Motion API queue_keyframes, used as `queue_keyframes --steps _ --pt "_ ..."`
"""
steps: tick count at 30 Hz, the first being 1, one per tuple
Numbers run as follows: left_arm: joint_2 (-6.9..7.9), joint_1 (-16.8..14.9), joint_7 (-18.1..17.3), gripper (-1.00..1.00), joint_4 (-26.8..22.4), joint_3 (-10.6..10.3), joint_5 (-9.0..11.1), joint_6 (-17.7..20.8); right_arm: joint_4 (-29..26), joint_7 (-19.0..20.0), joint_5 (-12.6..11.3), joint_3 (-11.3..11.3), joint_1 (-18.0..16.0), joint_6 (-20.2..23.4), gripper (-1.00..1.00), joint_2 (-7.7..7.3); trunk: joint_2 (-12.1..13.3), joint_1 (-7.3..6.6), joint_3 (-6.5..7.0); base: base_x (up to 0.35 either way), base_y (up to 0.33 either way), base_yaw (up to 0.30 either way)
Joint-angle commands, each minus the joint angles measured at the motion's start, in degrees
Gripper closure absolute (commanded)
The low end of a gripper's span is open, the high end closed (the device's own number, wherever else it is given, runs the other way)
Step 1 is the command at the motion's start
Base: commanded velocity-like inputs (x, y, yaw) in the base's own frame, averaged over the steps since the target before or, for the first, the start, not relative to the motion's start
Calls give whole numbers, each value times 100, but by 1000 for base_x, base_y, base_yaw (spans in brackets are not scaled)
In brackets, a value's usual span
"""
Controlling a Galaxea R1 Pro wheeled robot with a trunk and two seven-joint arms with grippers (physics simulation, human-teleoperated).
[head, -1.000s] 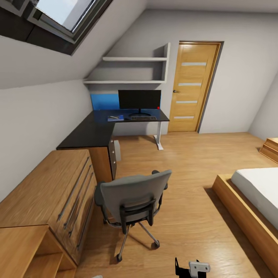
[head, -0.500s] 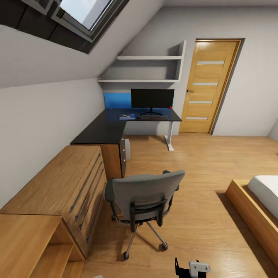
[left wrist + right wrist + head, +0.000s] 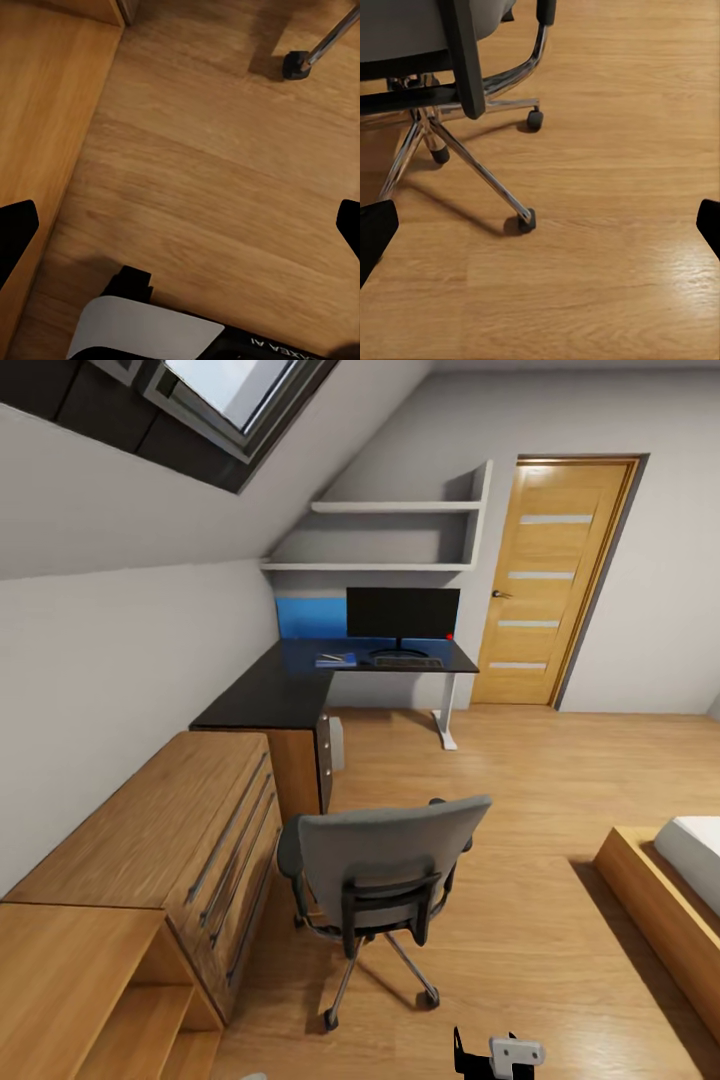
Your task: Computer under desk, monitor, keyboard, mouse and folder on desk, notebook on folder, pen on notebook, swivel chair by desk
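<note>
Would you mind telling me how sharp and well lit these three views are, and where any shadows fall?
Head view: evenly lit and sharp, though the desk items are too small to identify. Right wrist view: crisp, with soft shadows under the swivel chair legs and a pale sheen on the floor. Left wrist view: softer, a caster casting a faint shadow.

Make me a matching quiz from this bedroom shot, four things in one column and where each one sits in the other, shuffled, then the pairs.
Things:
1. monitor
2. swivel chair
3. door
4. dresser

Places:
A. on the floor beside the dresser
B. along the left wall
C. on the desk
D. right of the desk, in the far wall

Pairs: 1-C, 2-A, 3-D, 4-B
</note>
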Motion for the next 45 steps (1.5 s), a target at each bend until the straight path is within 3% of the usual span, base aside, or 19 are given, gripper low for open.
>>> queue_keyframes --steps 1,45 --pt "2 -5 31 -100 0 -49 56 -27 4 -31 -33 50 -4 -13 -100 1 -45 23 -24 0 0 6" --pt "-61 -5 37 -100 109 -49 61 -27 4 -31 -33 33 -4 -7 -100 -15 -1810 989 -814 0 0 0"
